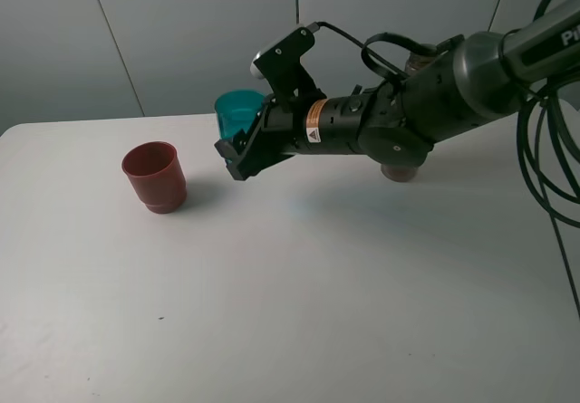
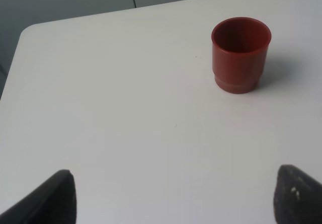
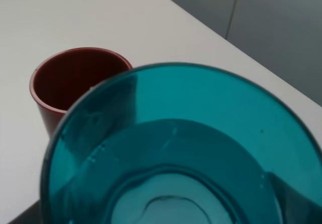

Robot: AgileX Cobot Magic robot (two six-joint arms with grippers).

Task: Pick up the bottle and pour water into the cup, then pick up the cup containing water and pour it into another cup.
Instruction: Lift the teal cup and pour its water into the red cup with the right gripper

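Note:
My right gripper is shut on the teal cup and holds it above the table, to the right of the red-brown cup and apart from it. The right wrist view looks down into the teal cup, which holds water, with the empty red-brown cup just beyond its rim. The bottle stands behind my right arm; only its base and a bit of its neck show. My left gripper is open and empty over bare table, short of the red-brown cup.
The white table has its rounded back-left corner near a grey wall. Black cables hang at the right edge. My right arm stretches across the back of the table.

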